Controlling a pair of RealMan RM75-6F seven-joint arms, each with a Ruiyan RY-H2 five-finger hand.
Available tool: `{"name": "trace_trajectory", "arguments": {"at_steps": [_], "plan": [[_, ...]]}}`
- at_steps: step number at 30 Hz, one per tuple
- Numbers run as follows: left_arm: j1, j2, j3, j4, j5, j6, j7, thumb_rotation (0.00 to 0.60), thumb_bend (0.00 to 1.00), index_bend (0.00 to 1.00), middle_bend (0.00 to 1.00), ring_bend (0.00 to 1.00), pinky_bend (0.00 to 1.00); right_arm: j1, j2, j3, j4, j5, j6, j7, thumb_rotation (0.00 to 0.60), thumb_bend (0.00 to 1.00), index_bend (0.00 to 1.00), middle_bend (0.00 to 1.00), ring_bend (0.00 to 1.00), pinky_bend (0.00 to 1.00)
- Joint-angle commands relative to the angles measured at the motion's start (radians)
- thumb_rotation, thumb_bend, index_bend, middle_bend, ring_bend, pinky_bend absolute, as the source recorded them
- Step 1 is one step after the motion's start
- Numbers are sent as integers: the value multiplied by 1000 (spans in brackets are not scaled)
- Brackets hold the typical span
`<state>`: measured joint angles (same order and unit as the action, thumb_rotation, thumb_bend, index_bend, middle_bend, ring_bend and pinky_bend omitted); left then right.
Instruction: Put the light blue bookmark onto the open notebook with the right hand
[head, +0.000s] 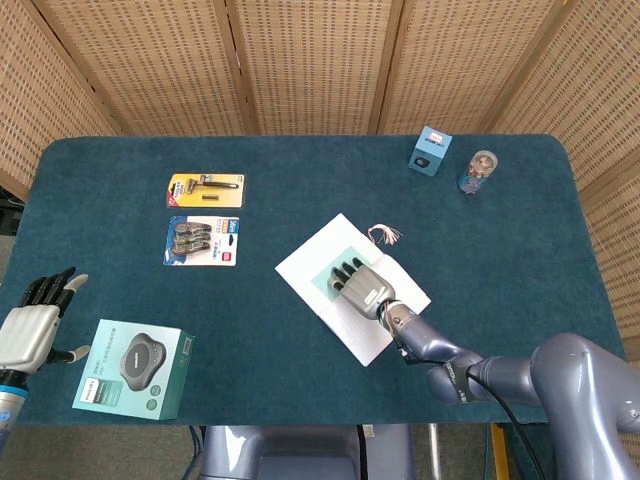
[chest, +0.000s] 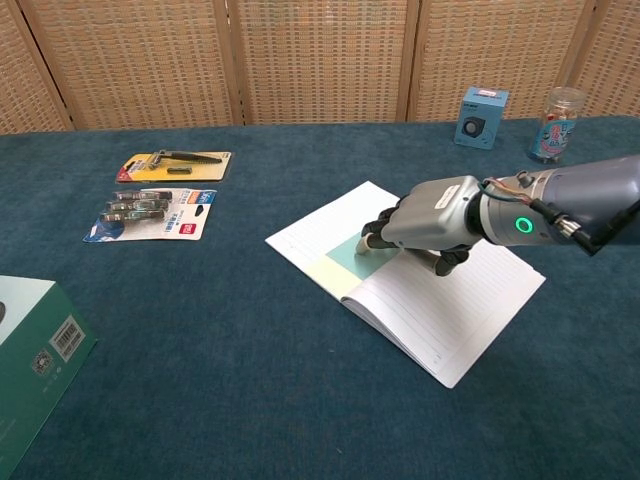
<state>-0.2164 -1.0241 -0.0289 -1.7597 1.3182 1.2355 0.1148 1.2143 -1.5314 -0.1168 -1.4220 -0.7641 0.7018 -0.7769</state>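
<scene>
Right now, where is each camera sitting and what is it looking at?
Head view: high up, looking down on the whole table; shows the right robot hand on the open notebook and the left robot hand at the left edge.
Chest view: low at the table's near edge, looking across it toward the wicker screens; shows only the right hand and arm.
Both share the notebook, the light blue bookmark and the right hand.
</scene>
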Motion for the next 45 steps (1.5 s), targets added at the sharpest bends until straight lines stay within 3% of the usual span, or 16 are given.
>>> {"name": "trace_trajectory", "arguments": {"at_steps": [1, 11, 21, 25, 28, 30, 32, 34, 37, 43, 45], "plan": [[1, 0, 0, 0, -1, 1, 0, 600, 0, 0, 0, 0, 0, 1, -1, -1, 1, 0, 0, -2, 600, 1000, 60, 27, 0, 94], [0, 0, 1, 1, -1, 0, 0, 600, 0, 0, 0, 0, 0, -5, 4, 5, -2, -13, 10, 4, 600, 1000, 60, 27, 0, 94], [-1, 0, 2, -3, -4, -3, 7, 600, 0, 0, 0, 0, 0, -14, 48, 41, -72, -69, 43, 39, 600, 1000, 60, 27, 0, 94], [-1, 2, 4, -6, 2, -1, 4, 600, 0, 0, 0, 0, 0, -25, 87, 73, -123, -100, 71, 77, 600, 1000, 59, 27, 0, 94], [0, 6, 5, -6, 8, 0, -6, 600, 0, 0, 0, 0, 0, -71, 167, 121, -196, -181, 159, 162, 600, 997, 42, 23, 0, 94], [0, 9, 6, -6, 14, 0, -14, 600, 0, 0, 0, 0, 0, -107, 210, 136, -219, -239, 214, 216, 600, 891, 22, 11, 0, 94], [4, 15, 7, -5, 22, 5, -28, 600, 0, 0, 0, 0, 0, -162, 266, 146, -236, -311, 291, 289, 600, 638, 5, 2, 0, 93], [8, 21, 7, -3, 34, 16, -46, 600, 0, 0, 0, 0, 0, -231, 320, 141, -242, -393, 384, 361, 600, 313, 0, 0, 0, 94], [16, 27, 9, 0, 52, 34, -64, 600, 0, 0, 0, 0, 0, -338, 380, 121, -223, -487, 523, 445, 600, 34, 0, 0, 0, 94], [31, 23, 13, 16, 87, 70, -79, 600, 0, 0, 0, 0, 0, -585, 440, 61, -170, -613, 795, 668, 600, 0, 0, 0, 0, 94], [34, 21, 12, 21, 90, 77, -81, 600, 0, 0, 0, 0, 0, -632, 435, 50, -150, -622, 834, 700, 600, 0, 0, 0, 0, 94]]}}
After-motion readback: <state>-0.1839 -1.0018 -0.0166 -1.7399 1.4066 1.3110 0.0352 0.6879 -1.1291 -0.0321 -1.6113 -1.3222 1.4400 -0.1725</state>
